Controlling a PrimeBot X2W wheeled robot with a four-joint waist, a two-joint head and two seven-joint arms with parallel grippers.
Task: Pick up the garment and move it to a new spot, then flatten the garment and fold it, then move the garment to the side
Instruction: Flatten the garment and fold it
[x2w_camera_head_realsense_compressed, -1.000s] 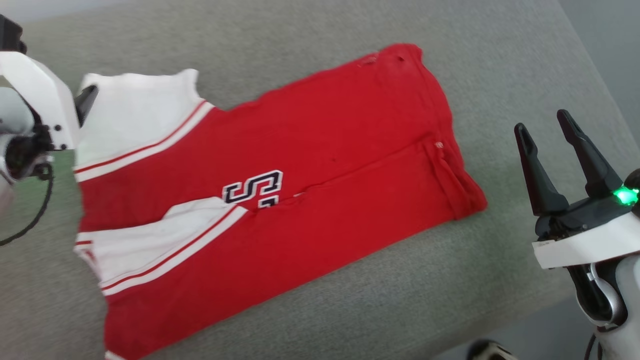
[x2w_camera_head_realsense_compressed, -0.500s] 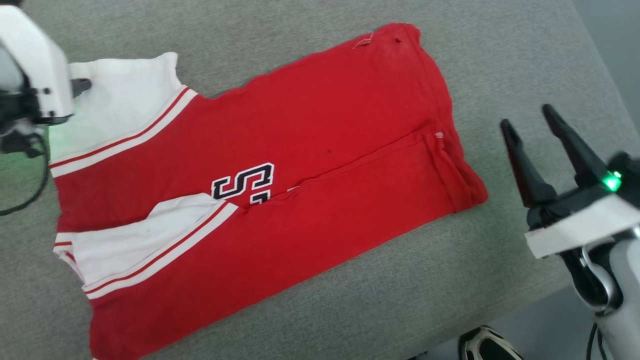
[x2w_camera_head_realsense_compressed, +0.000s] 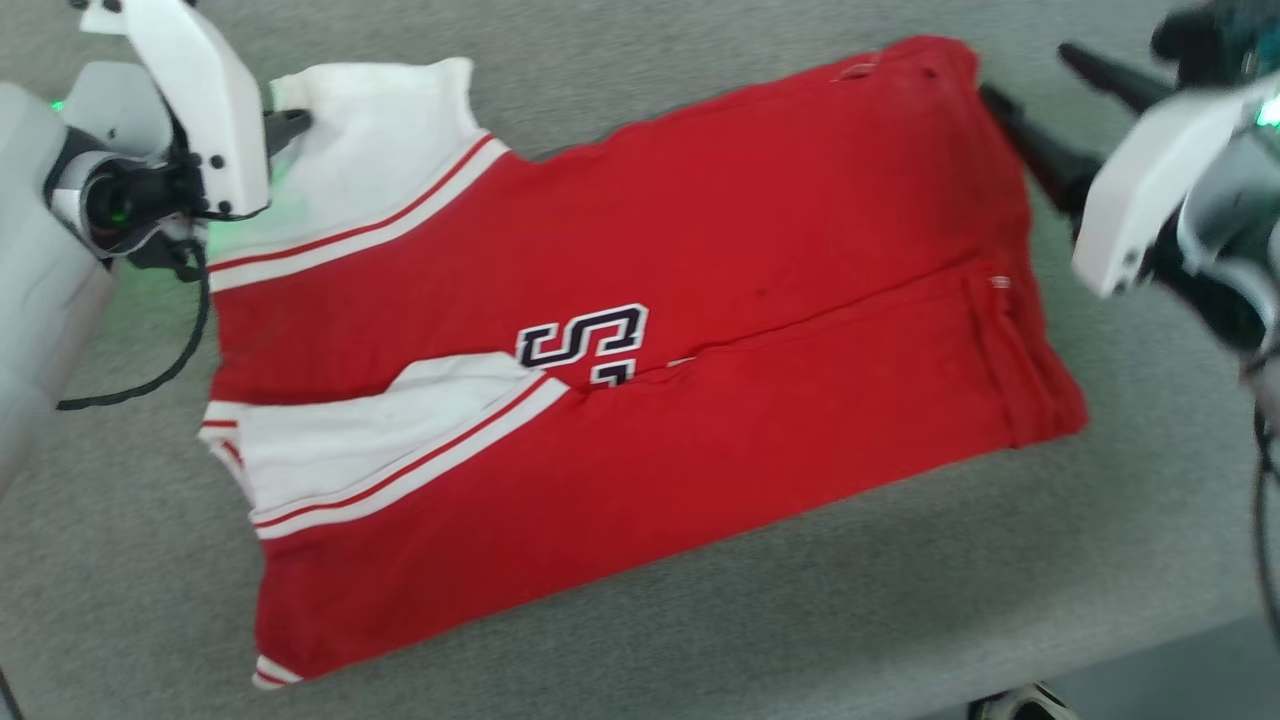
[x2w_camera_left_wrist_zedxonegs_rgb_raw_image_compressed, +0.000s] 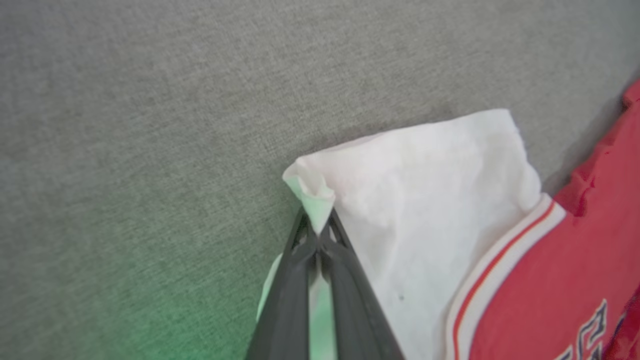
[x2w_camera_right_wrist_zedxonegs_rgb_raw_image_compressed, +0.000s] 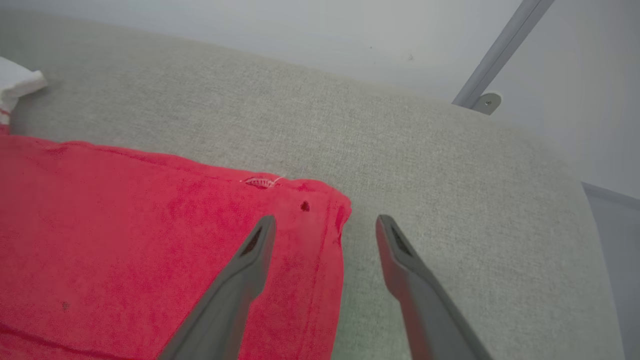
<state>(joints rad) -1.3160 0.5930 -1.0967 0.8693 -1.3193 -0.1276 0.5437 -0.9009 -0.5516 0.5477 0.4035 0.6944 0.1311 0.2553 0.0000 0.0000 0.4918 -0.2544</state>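
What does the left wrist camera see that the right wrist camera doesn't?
Left wrist view: the left pincer shut on a white sleeve corner, plus a bit of dark lettering. Right wrist view: the right pincer open, one finger above red cloth and the other above grey, plus a metal post by the wall. Both: the red-and-white shirt and the grey fabric surface.
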